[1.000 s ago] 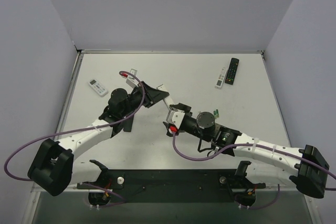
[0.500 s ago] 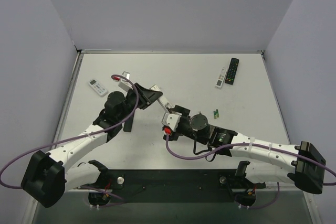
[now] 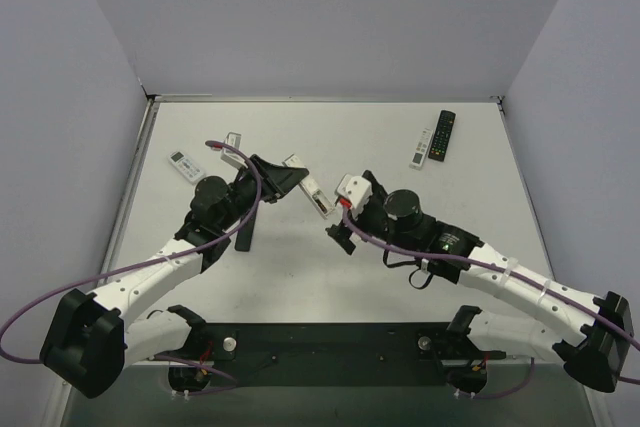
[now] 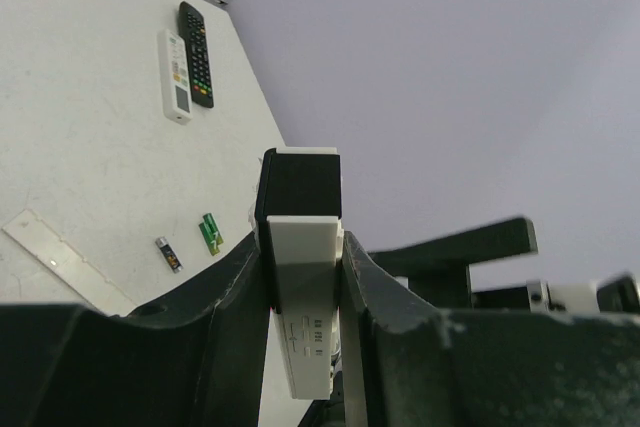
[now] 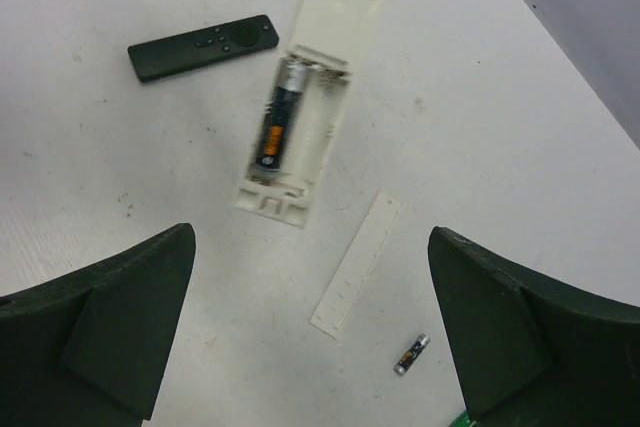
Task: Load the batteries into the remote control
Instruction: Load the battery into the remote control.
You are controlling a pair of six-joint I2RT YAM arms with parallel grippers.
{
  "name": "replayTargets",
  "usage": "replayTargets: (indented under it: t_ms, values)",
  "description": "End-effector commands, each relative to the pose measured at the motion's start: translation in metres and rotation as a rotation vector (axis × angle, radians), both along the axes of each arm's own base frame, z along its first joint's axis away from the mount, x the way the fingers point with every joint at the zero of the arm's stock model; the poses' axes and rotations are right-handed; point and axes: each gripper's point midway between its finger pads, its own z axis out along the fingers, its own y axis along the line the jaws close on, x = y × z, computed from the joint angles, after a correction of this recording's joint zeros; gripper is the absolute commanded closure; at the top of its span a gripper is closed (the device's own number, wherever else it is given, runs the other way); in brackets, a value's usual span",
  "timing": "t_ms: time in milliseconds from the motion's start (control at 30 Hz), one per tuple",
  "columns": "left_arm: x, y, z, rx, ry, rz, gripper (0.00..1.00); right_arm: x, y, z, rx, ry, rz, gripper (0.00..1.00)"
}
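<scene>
My left gripper [image 4: 300,247] [image 3: 300,183] is shut on a white remote control [image 4: 301,277] [image 3: 314,194], gripping it by its sides. In the right wrist view the remote control [image 5: 330,37] shows its open battery bay with one dark battery [image 5: 274,129] lying in it. The bay cover [image 5: 357,262] [image 4: 65,262] lies loose on the table. A dark battery [image 5: 411,355] [image 4: 168,253] and green batteries [image 4: 210,232] lie beside it. My right gripper [image 5: 310,237] [image 3: 340,213] hangs open and empty, a little way off the remote's end.
A slim black remote [image 5: 203,47] [image 3: 245,230] lies by the left arm. A white remote [image 3: 187,165] sits at the far left. A black and a white remote [image 3: 443,135] [image 4: 178,72] lie side by side at the far right. Walls close in three sides.
My right gripper has opened wider and drawn back to the right, away from the remote's end. The left gripper kept its hold and shifted the remote slightly.
</scene>
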Motion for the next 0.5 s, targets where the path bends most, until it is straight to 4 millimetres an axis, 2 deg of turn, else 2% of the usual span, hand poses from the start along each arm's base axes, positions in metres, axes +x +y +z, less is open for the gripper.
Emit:
replayTargets:
  t_ms: [0, 33, 100, 133, 167, 267, 467]
  values:
    - [-0.013, -0.007, 0.042, -0.052, -0.191, -0.089, 1.0, 0.0, -0.005, 0.044, 0.206, 0.188, -0.028, 0.03]
    - [-0.014, -0.008, 0.044, -0.052, -0.201, -0.099, 1.0, 0.007, -0.01, 0.054, 0.235, 0.2, -0.05, 0.02]
    - [-0.018, -0.01, 0.053, -0.053, -0.242, -0.126, 1.0, 0.001, -0.005, 0.06, 0.298, 0.299, -0.013, 0.01]
    - [-0.019, -0.011, 0.054, -0.053, -0.252, -0.131, 1.0, 0.007, -0.01, 0.063, 0.33, 0.333, -0.032, 0.01]
    - [-0.02, -0.012, 0.056, -0.052, -0.261, -0.136, 1.0, 0.002, -0.006, 0.072, 0.363, 0.366, 0.015, 0.01]
    - [-0.022, -0.013, 0.062, -0.059, -0.283, -0.152, 1.0, 0.005, -0.003, 0.084, 0.441, 0.446, 0.033, 0.01]
    - [-0.03, -0.018, 0.076, -0.083, -0.335, -0.2, 1.0, 0.015, 0.009, 0.088, 0.548, 0.569, 0.037, 0.04]
